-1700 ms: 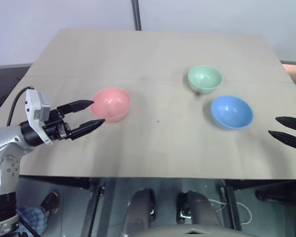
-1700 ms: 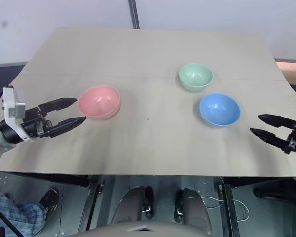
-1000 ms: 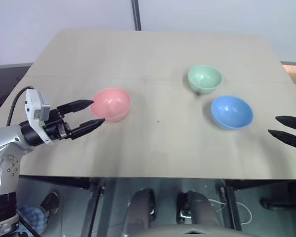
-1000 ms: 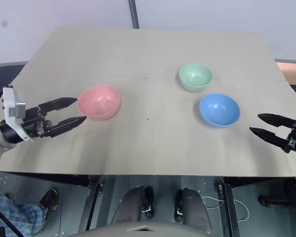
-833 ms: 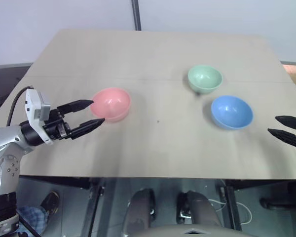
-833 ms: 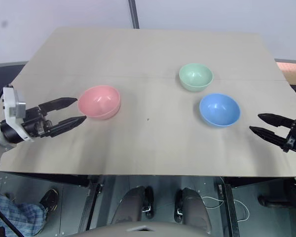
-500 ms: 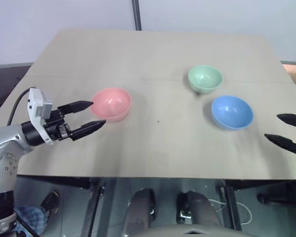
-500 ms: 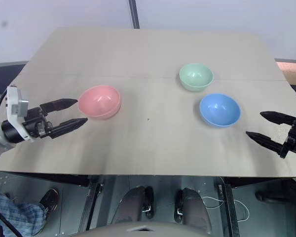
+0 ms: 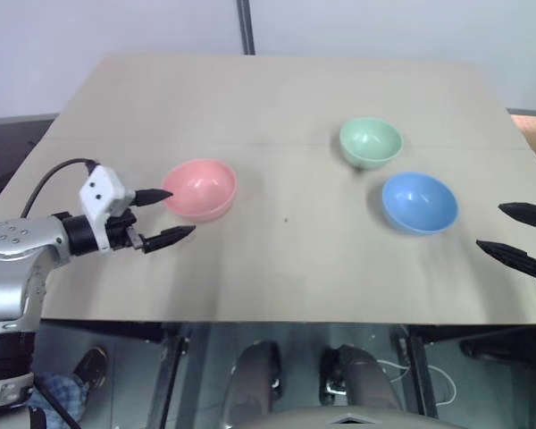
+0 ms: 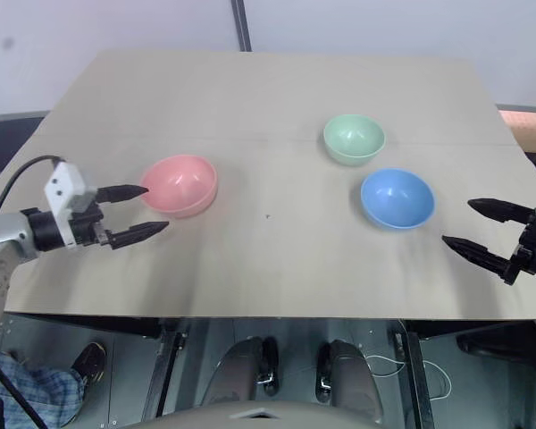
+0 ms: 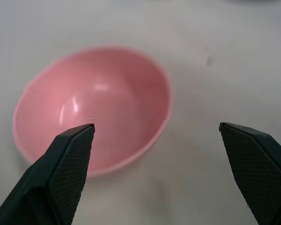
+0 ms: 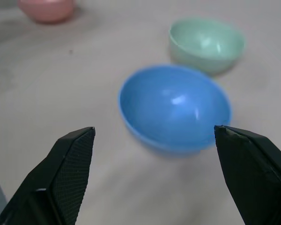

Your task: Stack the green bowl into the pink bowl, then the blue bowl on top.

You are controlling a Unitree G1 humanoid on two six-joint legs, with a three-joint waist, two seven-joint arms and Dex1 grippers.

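Left gripper (image 9: 163, 217), jaws wide and empty, just beside the pink bowl (image 9: 201, 188); right gripper (image 10: 472, 226), equally wide, near the blue bowl (image 10: 397, 197).

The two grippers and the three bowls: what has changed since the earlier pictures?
The left gripper has turned and spread its fingers wider beside the pink bowl. The right gripper has also opened wider near the blue bowl. Neither holds anything. The pink, blue and green bowl stayed in place on the table.

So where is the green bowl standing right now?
In the left eye view the green bowl stands empty on the table, right of centre, just behind the blue bowl and far from the pink bowl.
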